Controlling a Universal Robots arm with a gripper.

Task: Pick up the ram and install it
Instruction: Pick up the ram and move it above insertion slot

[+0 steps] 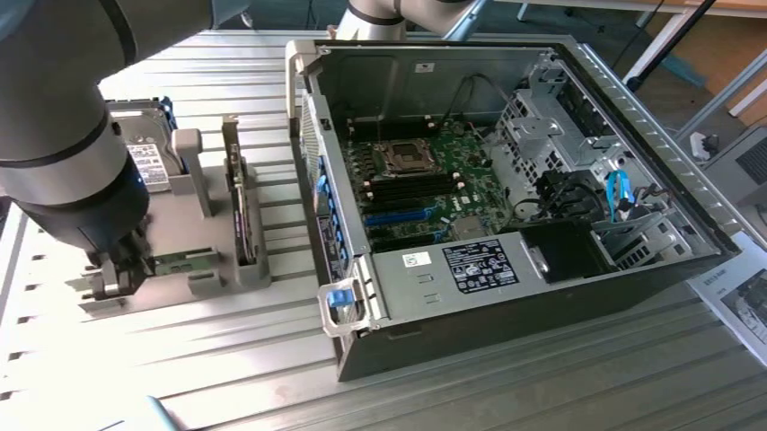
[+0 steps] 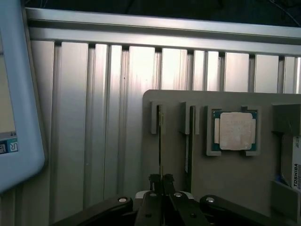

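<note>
The ram (image 2: 160,141) is a thin green stick seen edge-on, standing in a slot of the grey holder (image 2: 225,193). My gripper (image 2: 162,180) is down over its near end, the two black fingers pressed together on the stick. A second, similar stick (image 2: 187,141) stands in the neighbouring slot. In the exterior view my gripper (image 1: 120,269) is low over the holder (image 1: 192,278) at the exterior view's left, and a bit of green board (image 1: 180,262) shows beside it. The open computer case (image 1: 504,180) lies to the right with dark memory slots (image 1: 414,189) on its motherboard.
A square silver processor (image 2: 234,131) sits in the holder's pocket beside the sticks. A brownish card (image 1: 246,211) stands on edge and a hard drive (image 1: 150,162) rests behind it. A light-blue-framed device (image 2: 19,94) lies on the ribbed metal table (image 1: 215,359). A printed sheet (image 1: 743,296) lies right of the case.
</note>
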